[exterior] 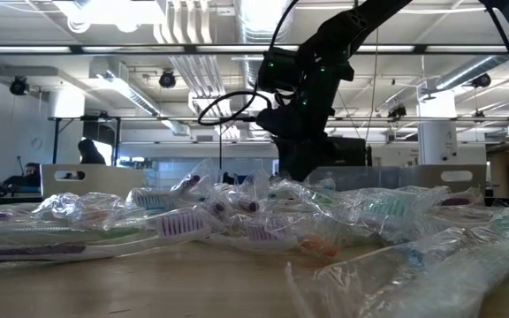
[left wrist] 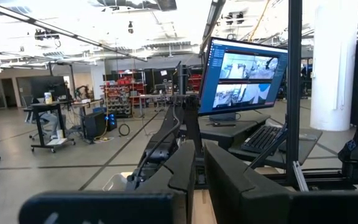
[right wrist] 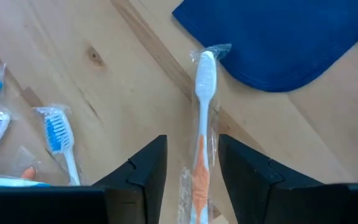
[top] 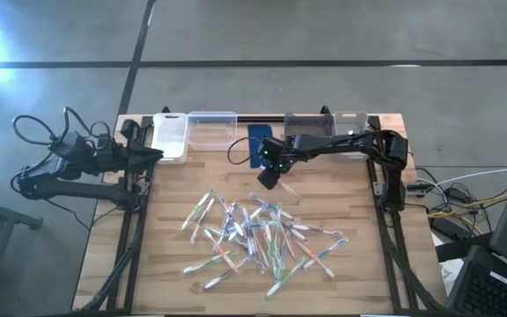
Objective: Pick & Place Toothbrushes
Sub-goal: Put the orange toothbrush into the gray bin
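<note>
A pile of wrapped toothbrushes [top: 253, 233] lies spread over the middle of the wooden table [top: 174, 291]; in the low view they [exterior: 237, 221] fill the foreground. One white and orange toothbrush [right wrist: 202, 143] in a clear wrapper lies apart on the wood. Its head end [right wrist: 207, 68] is at the edge of the dark blue pad [right wrist: 278, 37]. My right gripper [right wrist: 192, 146] points down over it and is open, with one finger on either side of its handle and a narrow gap at each. My left gripper [top: 152, 154] waits shut at the back left.
Plastic bins stand in a row along the far edge: a white one [top: 170, 136], a clear one [top: 211, 132], and grey ones [top: 306, 128]. The blue pad [top: 260, 145] lies between them. A blue-bristled toothbrush [right wrist: 58, 134] lies close to my right gripper.
</note>
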Controlling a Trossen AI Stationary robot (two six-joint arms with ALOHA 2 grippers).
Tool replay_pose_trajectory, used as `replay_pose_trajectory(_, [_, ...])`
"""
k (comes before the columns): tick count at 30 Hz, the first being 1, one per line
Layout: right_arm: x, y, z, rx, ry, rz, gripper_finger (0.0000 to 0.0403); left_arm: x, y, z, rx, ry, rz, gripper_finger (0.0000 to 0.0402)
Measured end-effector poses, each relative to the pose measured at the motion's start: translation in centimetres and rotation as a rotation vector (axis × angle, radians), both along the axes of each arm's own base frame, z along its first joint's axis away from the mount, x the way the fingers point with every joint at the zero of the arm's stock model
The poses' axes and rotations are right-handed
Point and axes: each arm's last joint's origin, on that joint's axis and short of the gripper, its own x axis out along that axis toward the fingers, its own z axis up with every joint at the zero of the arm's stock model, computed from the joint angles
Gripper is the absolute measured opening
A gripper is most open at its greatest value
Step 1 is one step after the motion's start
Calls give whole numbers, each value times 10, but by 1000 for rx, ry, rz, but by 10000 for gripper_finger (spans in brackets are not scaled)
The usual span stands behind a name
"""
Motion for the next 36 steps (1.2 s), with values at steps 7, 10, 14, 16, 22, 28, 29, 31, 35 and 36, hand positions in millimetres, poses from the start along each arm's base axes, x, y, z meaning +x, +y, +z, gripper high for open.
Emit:
replay_pose_trajectory(7, [4,2,-25,18,69,15,158,0,0,0,0,0,0,42])
replay_pose_trajectory(10, [5,2,-34,47,90,8,170,0,0,0,0,0,0,42])
replay_pose_trajectory(14, [6,3,-37,75,91,-17,173,0,0,0,0,0,0,42])
replay_pose_trajectory(16, [6,3,-36,73,92,-22,164,0,0,0,0,0,0,42])
replay_pose_trajectory(22, [5,4,-36,68,97,-24,103,0,0,0,0,0,0,42])
replay_pose_trajectory(28, [5,4,-36,68,100,-21,28,0,0,0,0,0,0,42])
replay_pose_trajectory(29, [5,4,-36,69,100,-20,23,0,0,0,0,0,1,42])
replay_pose_trajectory(31, [5,4,-36,71,102,-19,23,0,0,0,0,0,0,42])
replay_pose_trajectory(35, [5,5,-36,72,104,-17,31,0,0,0,0,0,0,42])
replay_pose_trajectory(36, [5,5,-36,73,105,-17,31,0,0,0,0,0,0,42])
